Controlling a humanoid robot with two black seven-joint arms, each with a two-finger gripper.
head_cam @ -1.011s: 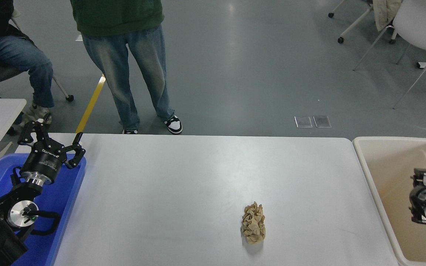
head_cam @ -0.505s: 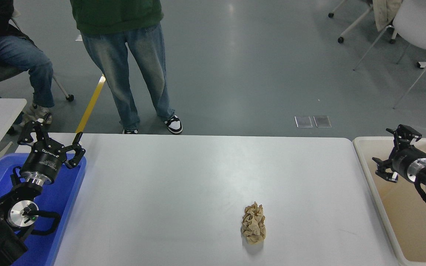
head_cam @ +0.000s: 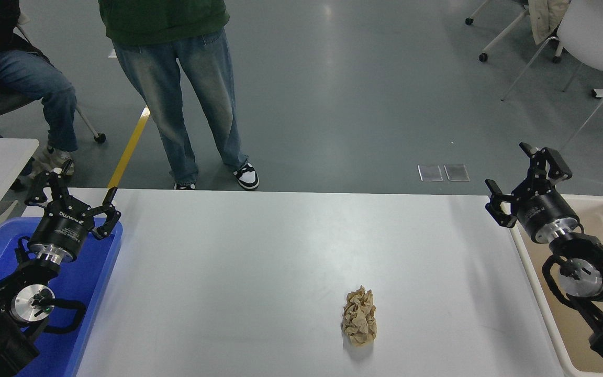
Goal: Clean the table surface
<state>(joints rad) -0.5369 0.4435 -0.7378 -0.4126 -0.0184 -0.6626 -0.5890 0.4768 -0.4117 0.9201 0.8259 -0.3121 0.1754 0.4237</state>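
**A crumpled paper ball on the big white table**

The large, smooth white table surface (head_cam: 259, 262) is seen filling the middle of the view. One crumpled ball of brown paper (head_cam: 359, 315) is seen lying on it, toward the near edge and a little right of the middle. A small shadow is seen under the ball.

The black right gripper (head_cam: 522, 180) is held up over the far right corner of the table, just by the edge of the beige plastic bin (head_cam: 534, 277) that is placed against the table's right side. Its fingers are spread wide and nothing is held between them. It is well apart from the paper ball.

The black left gripper (head_cam: 71, 193) is parked at the far left, above the blue plastic tray (head_cam: 100, 277). Its fingers are spread wide too, with nothing in them.

At the far side, a person in blue jeans (head_cam: 186, 99) is seen standing. Another person (head_cam: 13, 78) is seated at the top left. A white chair (head_cam: 592, 36) is seen at the top right.
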